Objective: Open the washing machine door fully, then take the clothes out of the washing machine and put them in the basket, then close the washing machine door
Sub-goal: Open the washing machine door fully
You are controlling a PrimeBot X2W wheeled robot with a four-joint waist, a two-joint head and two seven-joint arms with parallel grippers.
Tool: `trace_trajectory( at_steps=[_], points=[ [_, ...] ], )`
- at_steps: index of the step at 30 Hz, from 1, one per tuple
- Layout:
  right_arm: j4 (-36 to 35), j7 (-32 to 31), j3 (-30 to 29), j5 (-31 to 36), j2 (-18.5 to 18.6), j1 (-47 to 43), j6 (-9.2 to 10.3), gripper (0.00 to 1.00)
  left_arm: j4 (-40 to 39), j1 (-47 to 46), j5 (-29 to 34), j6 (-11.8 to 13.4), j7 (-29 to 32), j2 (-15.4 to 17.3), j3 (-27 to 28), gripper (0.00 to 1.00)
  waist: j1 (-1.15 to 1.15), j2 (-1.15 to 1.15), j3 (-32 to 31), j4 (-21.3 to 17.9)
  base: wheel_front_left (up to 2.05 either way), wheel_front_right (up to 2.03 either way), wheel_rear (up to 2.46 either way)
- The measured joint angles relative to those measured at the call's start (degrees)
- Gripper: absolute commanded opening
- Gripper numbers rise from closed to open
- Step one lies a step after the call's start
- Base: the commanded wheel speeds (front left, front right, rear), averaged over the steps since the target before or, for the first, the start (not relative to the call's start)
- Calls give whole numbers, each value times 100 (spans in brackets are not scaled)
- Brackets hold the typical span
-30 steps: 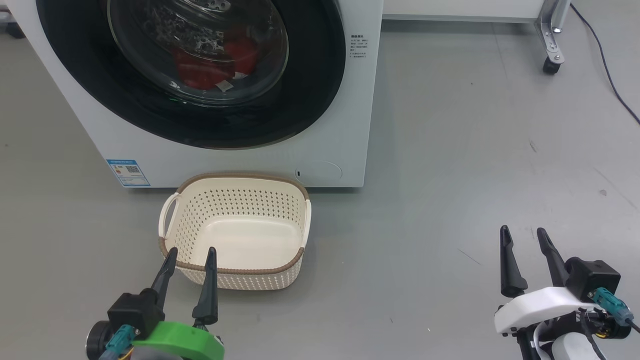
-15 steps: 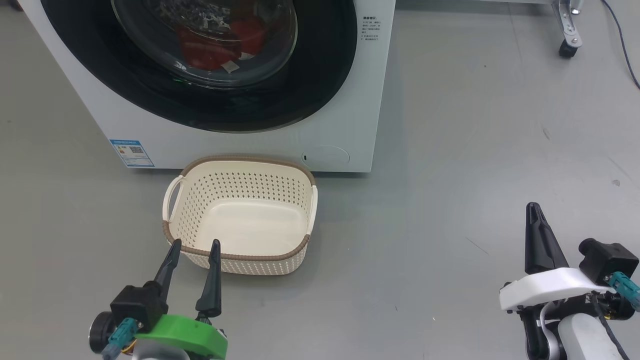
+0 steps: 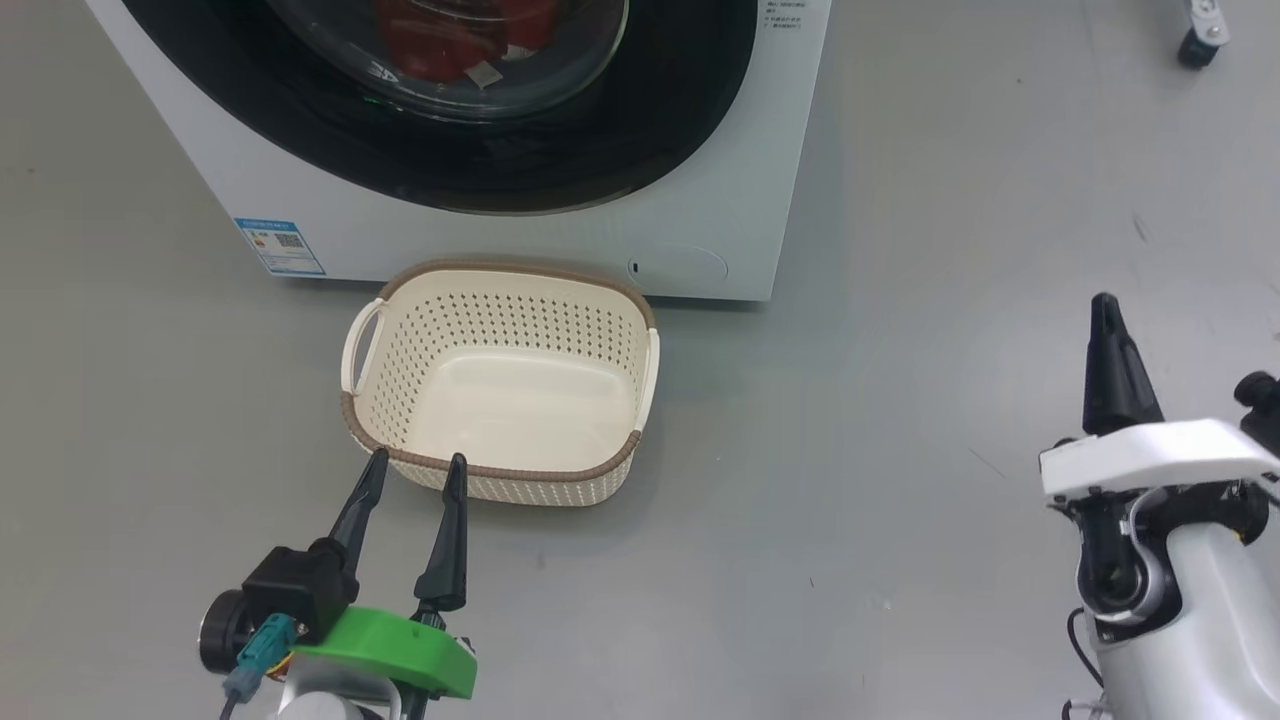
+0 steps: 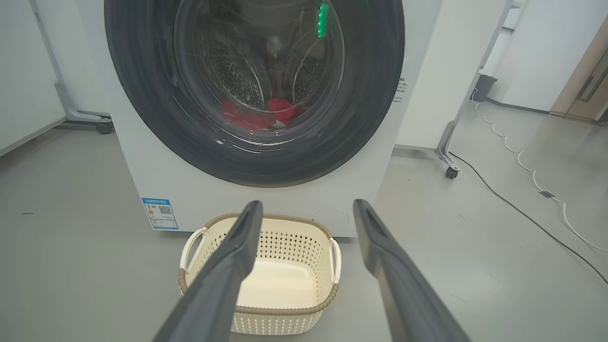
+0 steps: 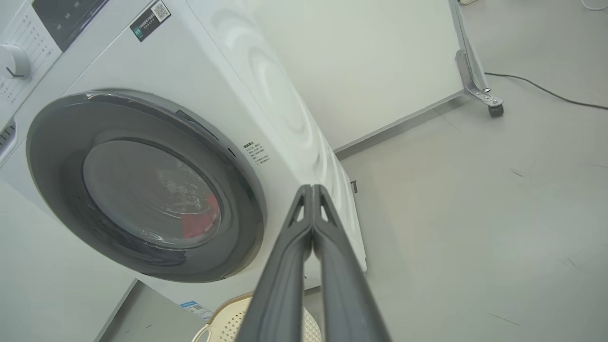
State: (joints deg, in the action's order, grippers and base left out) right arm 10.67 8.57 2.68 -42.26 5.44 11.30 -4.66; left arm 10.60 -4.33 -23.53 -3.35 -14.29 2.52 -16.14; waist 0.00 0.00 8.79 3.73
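Observation:
The white washing machine (image 3: 700,230) stands ahead with its round black door (image 3: 640,130) closed against the front. Red clothes (image 3: 440,45) show through the door's glass (image 4: 259,118). The cream basket (image 3: 500,480), with nothing in it, sits on the floor right in front of the machine. My left gripper (image 3: 415,465) hovers open at the basket's near rim, nothing between its fingers. My right gripper (image 3: 1103,303) is off to the right over bare floor, shut with nothing in it. In the right wrist view its tips (image 5: 312,189) point toward the machine's right side, with the door (image 5: 61,199) to their left.
A white panel on a wheeled metal foot (image 5: 494,110) stands behind and right of the machine. A black cable (image 4: 522,213) runs over the grey floor on the right. A blue sticker (image 3: 280,246) marks the machine's lower left front.
The right gripper has shut and moved up and right in the head view. The head camera has tilted, so machine and basket sit higher in the picture. The left gripper stays open.

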Motion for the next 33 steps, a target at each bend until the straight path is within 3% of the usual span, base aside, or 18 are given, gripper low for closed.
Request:
trace_trajectory(
  at_steps=[9, 23, 33],
  points=[
    [-68, -611, -502, -804, 57, 994, -12, 0, -104, -281, -198, -48, 0, -4, -213, 100, 0, 0, 408, 276, 0, 0, 0],
    [-178, -1820, -675, -1515, 381, 3252, 487, 0, -368, -954, -371, -48, -16, -15, -427, 100, 0, 0, 1392, 733, 0, 0, 0],
    [142, -2201, -710, -1693, 489, 4362, 793, 0, -413, -1313, -588, -49, -16, -33, -589, 100, 0, 0, 1980, 1005, 0, 0, 0]
  ],
)
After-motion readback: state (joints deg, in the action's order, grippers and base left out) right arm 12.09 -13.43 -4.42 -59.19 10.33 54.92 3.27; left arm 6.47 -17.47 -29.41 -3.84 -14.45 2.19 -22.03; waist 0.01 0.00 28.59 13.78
